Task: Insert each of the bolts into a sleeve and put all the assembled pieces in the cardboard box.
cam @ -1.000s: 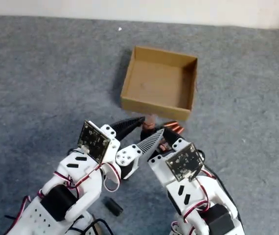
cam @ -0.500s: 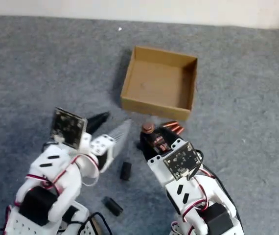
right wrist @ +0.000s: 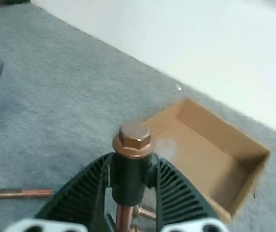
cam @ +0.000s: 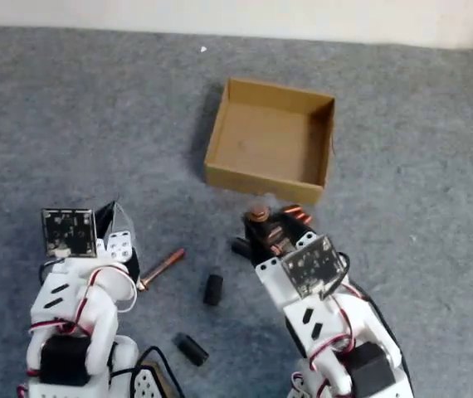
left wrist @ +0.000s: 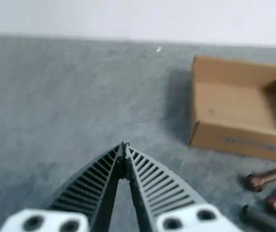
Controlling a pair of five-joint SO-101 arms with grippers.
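One sleeved bolt (right wrist: 134, 140) stood clamped in the right gripper (right wrist: 132, 169) near the cardboard box (cam: 257, 184); it probably needed lifting over the wall before release. The left gripper (left wrist: 124, 154) was closed, empty

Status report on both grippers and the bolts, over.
Left gripper shut, empty. Right gripper shut on sleeve, bolt inserted, near box. Loose bolt on carpet. More bolts at box front.

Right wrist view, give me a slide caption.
Right gripper, jaws shut on a sleeve with a bolt through it, cardboard box beyond.
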